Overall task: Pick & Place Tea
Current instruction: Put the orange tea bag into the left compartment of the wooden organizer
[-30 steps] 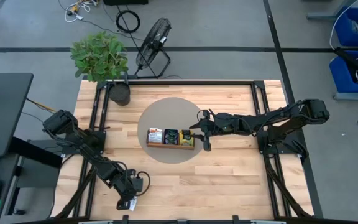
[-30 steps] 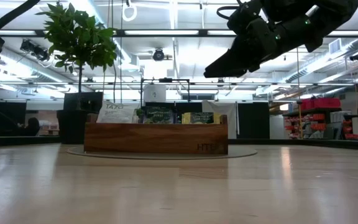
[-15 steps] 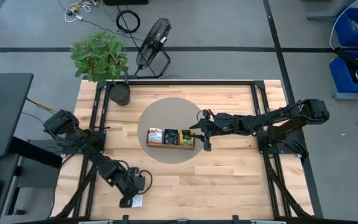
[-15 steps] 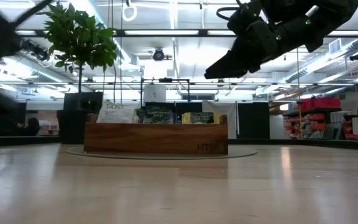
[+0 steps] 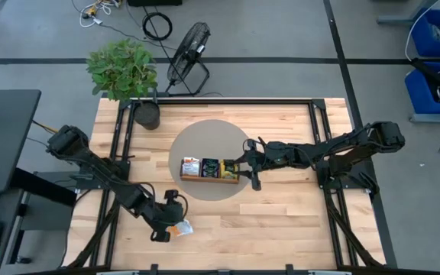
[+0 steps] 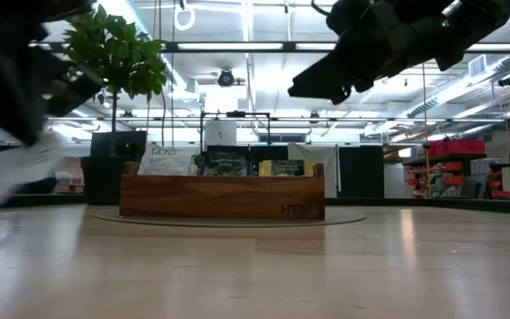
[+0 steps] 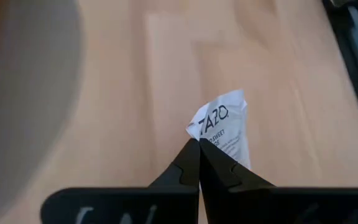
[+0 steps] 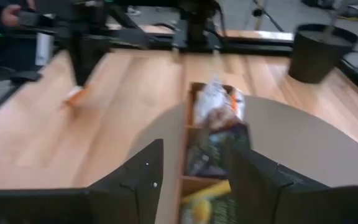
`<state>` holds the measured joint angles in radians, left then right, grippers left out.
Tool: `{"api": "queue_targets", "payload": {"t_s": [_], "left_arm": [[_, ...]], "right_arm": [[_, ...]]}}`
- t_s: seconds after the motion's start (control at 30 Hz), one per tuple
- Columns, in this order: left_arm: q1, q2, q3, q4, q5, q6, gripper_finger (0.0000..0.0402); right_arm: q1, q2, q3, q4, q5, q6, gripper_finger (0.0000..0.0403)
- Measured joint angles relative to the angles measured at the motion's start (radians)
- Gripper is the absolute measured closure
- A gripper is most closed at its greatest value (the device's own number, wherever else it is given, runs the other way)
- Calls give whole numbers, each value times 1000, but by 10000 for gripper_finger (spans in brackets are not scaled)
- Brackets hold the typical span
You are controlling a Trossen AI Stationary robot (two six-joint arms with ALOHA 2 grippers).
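My left gripper (image 5: 166, 226) hangs near the table's near edge, left of centre, shut on an orange-and-white tea sachet (image 5: 180, 228). The left wrist view shows the sachet (image 7: 224, 121) as white and printed. A long wooden tray (image 5: 209, 169) stands on a round grey mat (image 5: 208, 137) at the table's middle. It holds upright sachets: orange-white (image 5: 190, 166), dark (image 5: 210, 166) and yellow-green (image 5: 228, 167). My right gripper (image 5: 252, 173) hovers open just off the tray's right end, above it (image 6: 343, 75), and looks along the tray (image 8: 213, 143). My left gripper pinches the sachet between its two fingertips at one edge (image 7: 209, 138). The fingers slant downward. The rest of the sachet sticks out past the fingertips and is lifted clear of the wood.
A potted plant (image 5: 124, 72) stands at the table's far left corner, with a fan (image 5: 188, 53) on the floor behind the table. Black frame rails (image 5: 118, 153) run along both table sides. Bare wood (image 5: 281, 218) lies between the tray and the near edge.
My left gripper has shut on the sachet that lay by the near edge. It has lifted the sachet clear and carried it up, away from the near edge and a little to the right, with the wrist turning. The right arm has moved only slightly.
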<state>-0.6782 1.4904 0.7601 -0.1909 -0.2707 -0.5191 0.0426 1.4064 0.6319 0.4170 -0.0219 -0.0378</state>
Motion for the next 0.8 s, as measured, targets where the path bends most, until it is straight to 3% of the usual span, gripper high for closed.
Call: {"api": "queue_targets", "payload": {"t_s": [0.2,0.3,0.5,0.67,0.8], "left_arm": [[37,-25,1,9,-177,94,400],[68,-25,1,52,-214,121,401],[122,-25,1,186,-235,176,401],[141,-25,2,283,-262,221,401],[149,-25,2,326,-298,251,401]], "right_arm": [[25,0,0,12,-6,132,227],[24,0,0,-11,-5,179,227],[76,1,0,-14,-15,86,227],[156,1,0,-2,93,0,227],[198,1,0,0,116,-8,227]]}}
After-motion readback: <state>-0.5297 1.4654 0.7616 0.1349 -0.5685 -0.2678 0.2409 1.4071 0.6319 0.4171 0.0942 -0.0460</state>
